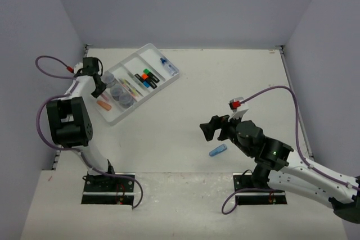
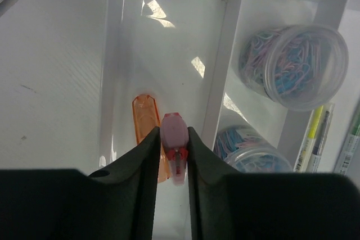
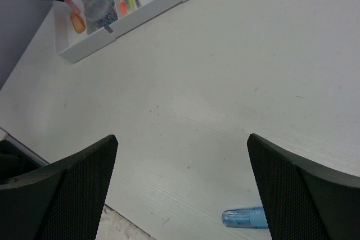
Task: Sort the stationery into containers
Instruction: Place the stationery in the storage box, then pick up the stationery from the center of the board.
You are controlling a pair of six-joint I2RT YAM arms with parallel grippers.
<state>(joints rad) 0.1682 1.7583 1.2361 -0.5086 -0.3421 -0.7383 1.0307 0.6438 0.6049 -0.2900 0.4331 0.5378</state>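
Clamped on a pink oblong piece point(image 2: 174, 134) with the left gripper's point(image 2: 173, 139) fingers point(image 2: 143, 164), both pads pressed to its sides, bottom centre of the left wrist frame. Held nose-down inside the leftmost compartment of the white tray point(image 2: 221, 82), just beside an orange oblong piece point(image 2: 144, 117) lying flat on that compartment's floor. Judged as a placement in progress: brought there to group like with like. Could not tell whether the pink piece touched the floor yet.

Farther right in the same frame, noted two clear jars of paper clips point(image 2: 298, 66) in the neighbouring compartment, then pens point(image 2: 315, 133) at the right edge. Seen from above, found highlighters point(image 1: 147, 78) and a blue-capped bottle point(image 1: 167, 66) in the tray's far compartments, upper left of centre. One kind per lane, by the look of it.

Spread wide and gripping nothing, the right gripper's point(image 3: 181, 139) fingers, at the lower corners of the right wrist frame. Hovered over bare table point(image 3: 225, 71), above a blue oblong piece point(image 3: 243, 217) lying at the bottom edge beside the right-hand finger. Probably opened and poised there for a pickup of that piece, the only stationery visible outside the tray. Would need a descent and a shift toward the piece first. Well apart from the tray, at the upper left of that frame.
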